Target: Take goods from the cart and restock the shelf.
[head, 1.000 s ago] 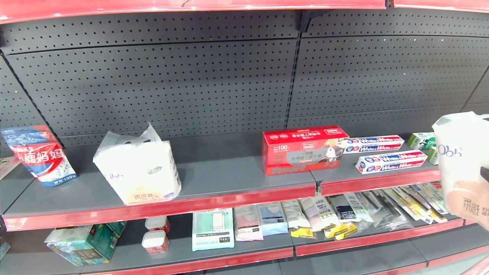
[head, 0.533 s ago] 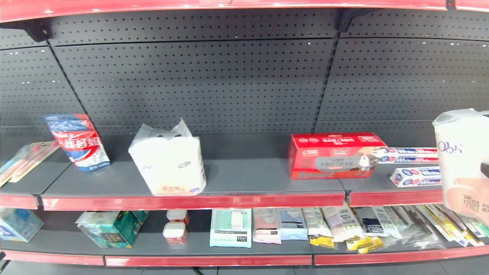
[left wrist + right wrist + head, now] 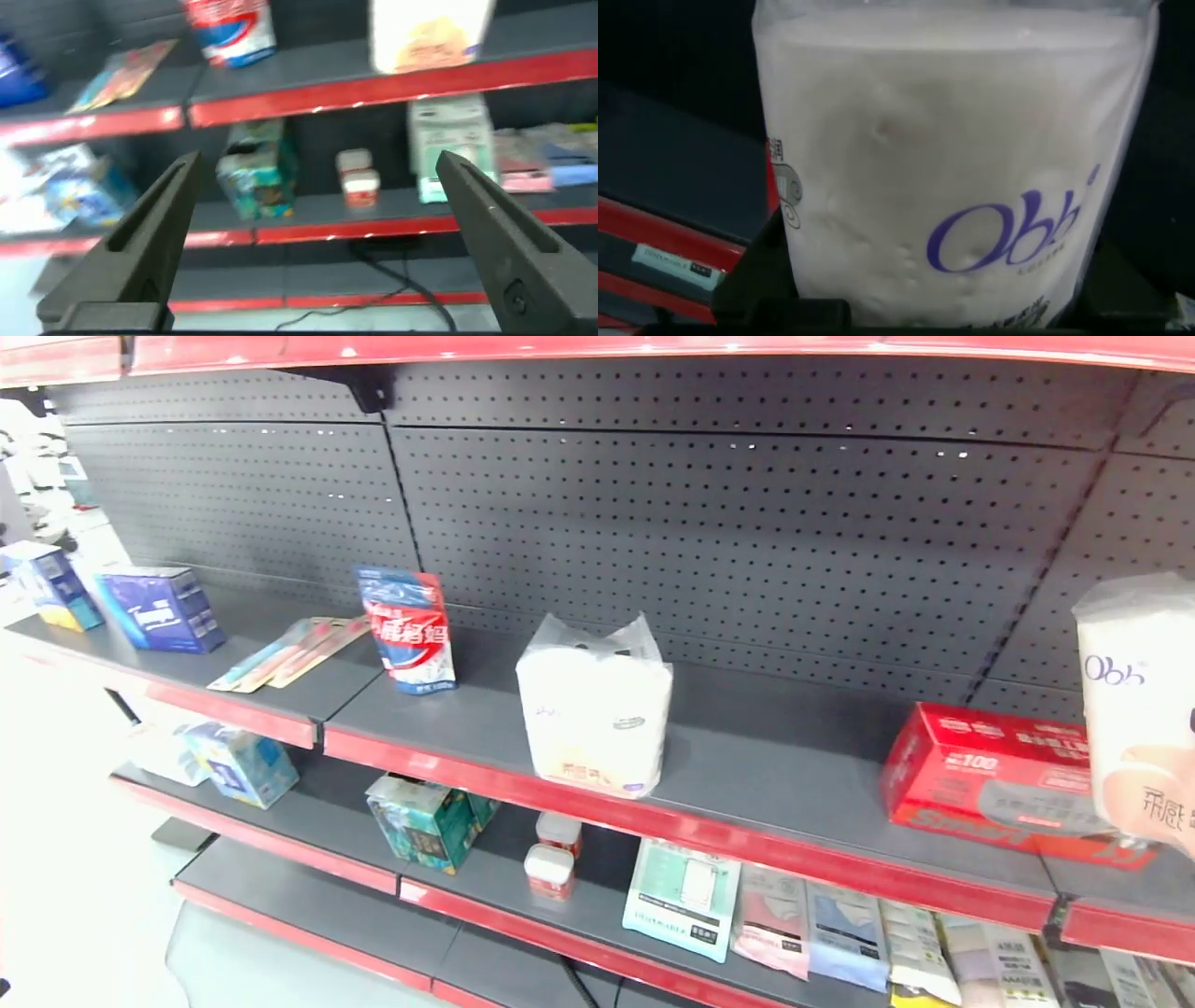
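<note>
Beyond both end effectors runs a dark grey shelf (image 3: 775, 747) with red front strips, backed by a black pegboard wall (image 3: 700, 523); pale floor (image 3: 65, 859) lies far to the left of them.

Clamped in the right end effector (image 3: 938, 280) is a white tissue pack (image 3: 1134, 709). It stands upright, long axis vertical, printed face toward the head camera. It is held off the shelf, in front of the upper tier. Dark fingers (image 3: 752, 275) press on both its flanks.

Just left of that end effector and behind the pack, a red box (image 3: 990, 775) lies flat, its long axis along the shelf's edge. Farther left a second tissue pack (image 3: 595, 705) stands upright near the front strip, its plastic handle flaps up. Past it come a red-and-blue pouch (image 3: 408, 630), standing, then flat toothbrush packs (image 3: 289, 651) and blue boxes (image 3: 163, 609).

The left end effector (image 3: 322, 252) is empty. Its two black fingers (image 3: 149, 243) are spread wide and point at the shelving at the height of the lower tier. Ahead of it on that tier sit a green box (image 3: 260, 177), two small white-capped jars (image 3: 360, 182) and a pale green flat packet (image 3: 448, 149), with more flat packets (image 3: 812, 929) to the right.
</note>
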Controlling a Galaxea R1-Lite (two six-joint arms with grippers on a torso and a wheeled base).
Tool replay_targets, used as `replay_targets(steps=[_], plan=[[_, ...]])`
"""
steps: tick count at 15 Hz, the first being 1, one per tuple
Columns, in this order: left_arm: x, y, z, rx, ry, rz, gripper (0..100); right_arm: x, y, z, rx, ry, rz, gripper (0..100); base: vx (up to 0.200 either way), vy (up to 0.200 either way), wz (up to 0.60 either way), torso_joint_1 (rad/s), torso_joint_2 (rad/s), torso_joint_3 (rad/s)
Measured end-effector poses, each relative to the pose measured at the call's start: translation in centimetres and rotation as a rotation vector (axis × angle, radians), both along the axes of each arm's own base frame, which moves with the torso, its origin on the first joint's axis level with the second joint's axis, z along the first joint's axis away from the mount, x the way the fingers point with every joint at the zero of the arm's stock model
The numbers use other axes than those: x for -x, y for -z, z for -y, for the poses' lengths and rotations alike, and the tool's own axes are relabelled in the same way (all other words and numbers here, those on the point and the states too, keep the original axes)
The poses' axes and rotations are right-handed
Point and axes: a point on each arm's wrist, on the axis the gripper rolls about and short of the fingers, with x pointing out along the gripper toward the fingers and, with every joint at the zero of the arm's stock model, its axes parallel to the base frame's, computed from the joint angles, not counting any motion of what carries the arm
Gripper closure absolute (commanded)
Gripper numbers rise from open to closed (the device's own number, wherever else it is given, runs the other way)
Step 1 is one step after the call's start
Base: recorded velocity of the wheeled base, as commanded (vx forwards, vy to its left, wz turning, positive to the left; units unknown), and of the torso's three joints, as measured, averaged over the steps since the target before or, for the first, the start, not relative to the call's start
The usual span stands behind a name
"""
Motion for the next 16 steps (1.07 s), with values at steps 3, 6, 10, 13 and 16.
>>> replay_targets(steps=[3, 6, 10, 13, 16], plan=[[0.2, 1.2, -0.2, 0.016, -0.099, -0.009, 0, -0.3, -1.8, 0.0, 0.012, -0.009, 0.052, 100, 0.0, 0.0, 0.0, 0.0, 0.0, 0.0], [0.3, 2.7, -0.5, 0.026, -0.228, -0.015, 0, -0.9, -3.0, -0.8, 0.009, -0.103, 0.079, 100, 0.0, 0.0, 0.0, 0.0, 0.0, 0.0], [0.4, 3.5, -0.6, 0.095, -0.289, -0.022, 0, -3.6, -3.3, -2.8, -0.041, -0.266, 0.097, 100, 0.0, 0.0, 0.0, 0.0, 0.0, 0.0], [0.4, 3.4, -0.6, 0.098, -0.314, -0.009, 0, -7.3, -2.7, -4.1, -0.094, -0.322, 0.119, 100, 0.0, 0.0, 0.0, 0.0, 0.0, 0.0], [0.3, 3.0, -0.5, 0.107, -0.272, 0.045, 0, -10.0, -0.8, -5.8, -0.208, -0.375, 0.028, 100, 0.0, 0.0, 0.0, 0.0, 0.0, 0.0]])
